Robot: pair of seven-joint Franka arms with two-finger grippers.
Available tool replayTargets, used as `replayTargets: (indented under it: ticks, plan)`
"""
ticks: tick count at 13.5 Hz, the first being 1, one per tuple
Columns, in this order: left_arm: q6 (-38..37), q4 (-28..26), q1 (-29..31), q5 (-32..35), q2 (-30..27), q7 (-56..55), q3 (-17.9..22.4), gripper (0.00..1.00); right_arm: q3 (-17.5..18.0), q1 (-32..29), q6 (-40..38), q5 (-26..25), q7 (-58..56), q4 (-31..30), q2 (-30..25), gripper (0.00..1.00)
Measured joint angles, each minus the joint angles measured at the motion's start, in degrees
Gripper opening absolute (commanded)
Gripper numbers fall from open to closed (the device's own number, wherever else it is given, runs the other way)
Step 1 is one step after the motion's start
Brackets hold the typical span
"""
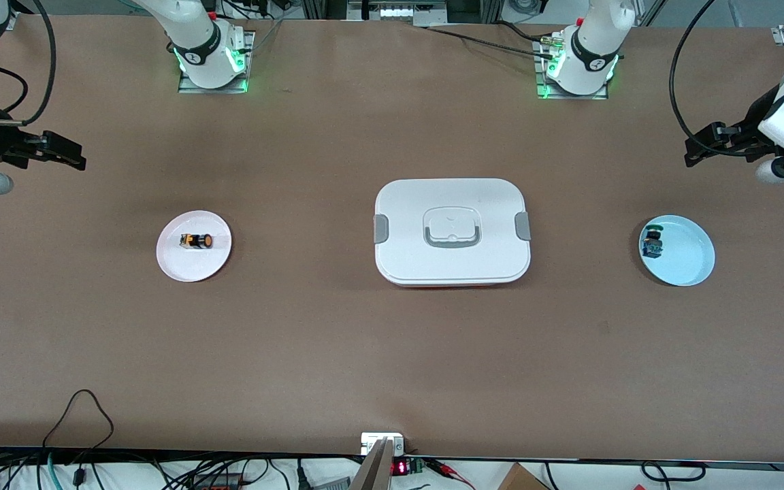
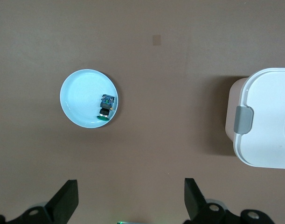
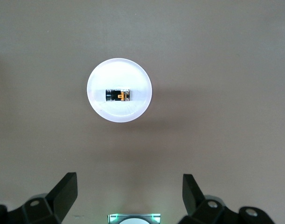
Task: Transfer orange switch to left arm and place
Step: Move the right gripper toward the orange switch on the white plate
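Fingers of your right gripper (image 3: 128,196) and left gripper (image 2: 130,200) are spread, grasping nothing. Your right gripper is nearer the small black orange-capped cylindrical switch (image 1: 197,241), lying sideways on the round white plate (image 1: 175,267), its long axis pointing toward the white plastic lidded box (image 1: 452,231).

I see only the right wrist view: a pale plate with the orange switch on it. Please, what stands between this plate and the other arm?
Observer: The box, large and white with its lid on, sits mid-table between the pink plate and a blue plate.
Operator: Is the blue plate empty?
Observer: No, a green-and-blue switch lies on it, near its rim.
Operator: Where is the left gripper?
Observer: The left gripper hangs open over the table at its own end, holding nothing.
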Motion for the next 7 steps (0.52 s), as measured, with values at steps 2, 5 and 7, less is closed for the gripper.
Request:
replayTargets:
  ticks: [2,5,7]
  plan:
    - [0.0,0.01,0.0,0.0,0.01,0.0,0.0,1.0,0.07,0.73,1.01,0.0,0.0,-0.01,0.99,1.0]
    - [0.0,0.01,0.15,0.01,0.03,0.0,0.07,1.0,0.14,2.18,3.57,0.0,0.01,-0.03,3.47,1.0]
    - [0.0,0.01,0.25,0.01,0.03,0.0,0.16,1.0,0.16,2.98,5.63,0.0,0.09,-0.04,5.54,1.0]
